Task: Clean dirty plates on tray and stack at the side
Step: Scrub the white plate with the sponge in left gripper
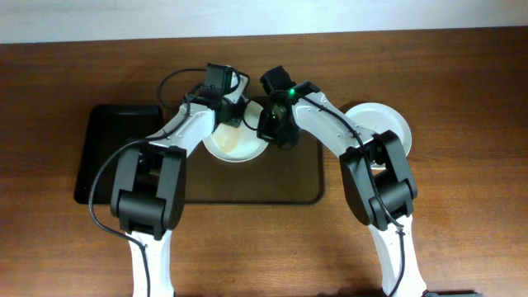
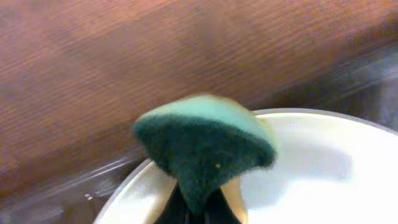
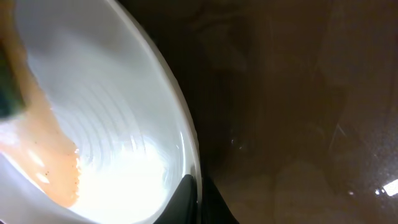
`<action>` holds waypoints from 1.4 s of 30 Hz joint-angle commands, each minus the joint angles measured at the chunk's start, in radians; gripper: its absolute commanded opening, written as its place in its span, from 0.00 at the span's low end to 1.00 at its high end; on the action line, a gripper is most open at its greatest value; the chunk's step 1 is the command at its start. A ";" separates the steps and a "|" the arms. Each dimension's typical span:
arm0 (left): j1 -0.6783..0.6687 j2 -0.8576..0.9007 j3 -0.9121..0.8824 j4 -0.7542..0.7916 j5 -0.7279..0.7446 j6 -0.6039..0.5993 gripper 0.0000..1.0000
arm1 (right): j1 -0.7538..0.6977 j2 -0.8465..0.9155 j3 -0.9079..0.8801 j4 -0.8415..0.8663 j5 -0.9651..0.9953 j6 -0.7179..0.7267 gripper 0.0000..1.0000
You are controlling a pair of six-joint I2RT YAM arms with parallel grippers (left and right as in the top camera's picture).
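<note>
A white plate (image 1: 235,145) smeared orange-brown lies on the dark-brown tray (image 1: 301,186), near its back edge. My left gripper (image 1: 229,111) is shut on a green sponge (image 2: 202,140) that presses on the plate's far part (image 2: 311,174). My right gripper (image 1: 272,128) is shut on the plate's right rim (image 3: 186,149); the orange smear (image 3: 56,168) shows inside the plate. A second white plate (image 1: 381,122) lies on the table right of the tray, partly under the right arm. A third plate is not in view.
A smaller black tray (image 1: 111,148) lies on the wooden table, left of the brown tray. Both arms meet over the brown tray's back edge. The tray's front part (image 1: 247,186) is bare.
</note>
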 commanded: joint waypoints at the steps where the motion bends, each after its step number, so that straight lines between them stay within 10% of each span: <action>1: -0.013 -0.021 -0.010 -0.139 0.093 0.059 0.00 | 0.006 0.053 -0.013 -0.013 0.039 -0.011 0.04; 8: 0.037 -0.034 -0.009 -0.510 0.228 0.030 0.01 | 0.007 0.053 -0.013 -0.007 0.038 -0.011 0.04; 22: 0.284 -0.034 -0.009 -0.351 0.393 -0.280 0.00 | 0.017 0.053 -0.013 -0.007 0.043 -0.014 0.04; 30: 0.242 -0.034 -0.009 -0.553 0.599 0.022 0.00 | 0.017 0.053 -0.013 -0.005 0.042 -0.014 0.04; 42: 0.159 -0.034 -0.009 -0.287 -0.082 -0.244 0.00 | 0.017 0.053 -0.013 -0.009 0.043 -0.014 0.04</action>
